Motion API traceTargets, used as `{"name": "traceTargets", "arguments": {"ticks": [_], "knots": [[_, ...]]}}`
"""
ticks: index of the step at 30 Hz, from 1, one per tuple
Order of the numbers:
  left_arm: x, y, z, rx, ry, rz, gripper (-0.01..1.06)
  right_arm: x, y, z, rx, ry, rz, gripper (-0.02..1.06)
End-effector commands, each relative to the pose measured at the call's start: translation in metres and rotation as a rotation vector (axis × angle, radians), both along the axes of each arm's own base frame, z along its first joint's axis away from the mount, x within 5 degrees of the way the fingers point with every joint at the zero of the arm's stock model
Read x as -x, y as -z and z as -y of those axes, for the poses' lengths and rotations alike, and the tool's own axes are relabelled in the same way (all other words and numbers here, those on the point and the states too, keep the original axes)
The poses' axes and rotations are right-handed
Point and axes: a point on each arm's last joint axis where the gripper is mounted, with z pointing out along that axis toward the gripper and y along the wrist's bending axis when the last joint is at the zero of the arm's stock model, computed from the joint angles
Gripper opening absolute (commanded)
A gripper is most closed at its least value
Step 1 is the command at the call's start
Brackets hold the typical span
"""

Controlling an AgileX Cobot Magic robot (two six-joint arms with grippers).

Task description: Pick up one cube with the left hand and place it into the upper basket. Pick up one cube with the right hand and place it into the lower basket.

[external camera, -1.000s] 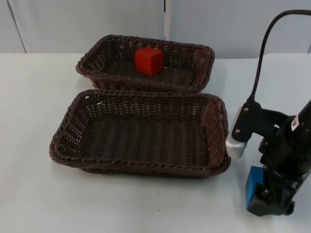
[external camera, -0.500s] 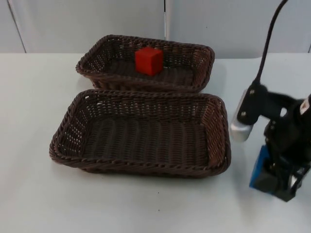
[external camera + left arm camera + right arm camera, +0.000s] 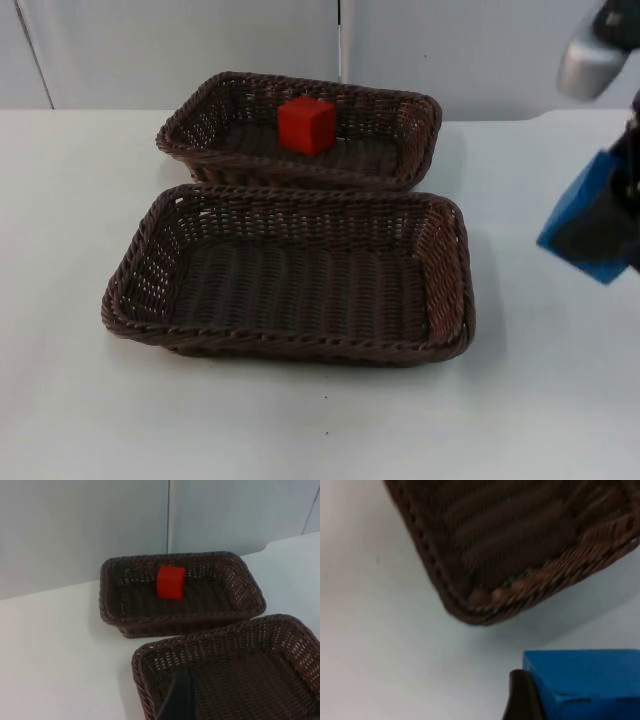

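The white tabletop (image 3: 80, 400) runs back to a grey wall (image 3: 180, 50). A thin vertical seam (image 3: 340, 40) splits the wall into panels just behind the tabletop's far edge. A small dark speck (image 3: 325, 433) lies on the tabletop near its front edge. Soft shadows lie on the white surface.
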Motion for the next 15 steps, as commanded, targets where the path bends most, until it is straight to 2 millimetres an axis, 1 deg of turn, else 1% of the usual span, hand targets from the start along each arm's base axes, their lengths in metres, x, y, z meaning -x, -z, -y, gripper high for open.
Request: {"name": "traceTargets", "arguments": {"ticks": [1,2,10,15], "knots": [[0.0014,0.001,0.0005,0.015,0.002,-0.006,0.72,0.0018,-0.0098,0.0004,-0.045,0.033,0.024,0.0],[0.0014,0.001,0.0005,0.015,0.002,-0.006,0.72,0.0028,-0.0122,0.0009,-0.053,0.039,0.029,0.0],[0.0014,0.001,0.0005,0.015,0.002,-0.006,0.72,0.0032,-0.013,0.001,-0.057,0.04,0.029,0.0],[0.0013,0.0008,0.0004,0.014,0.001,-0.003,0.72,0.004,-0.0135,-0.001,-0.097,0.062,0.006,0.0]]}}
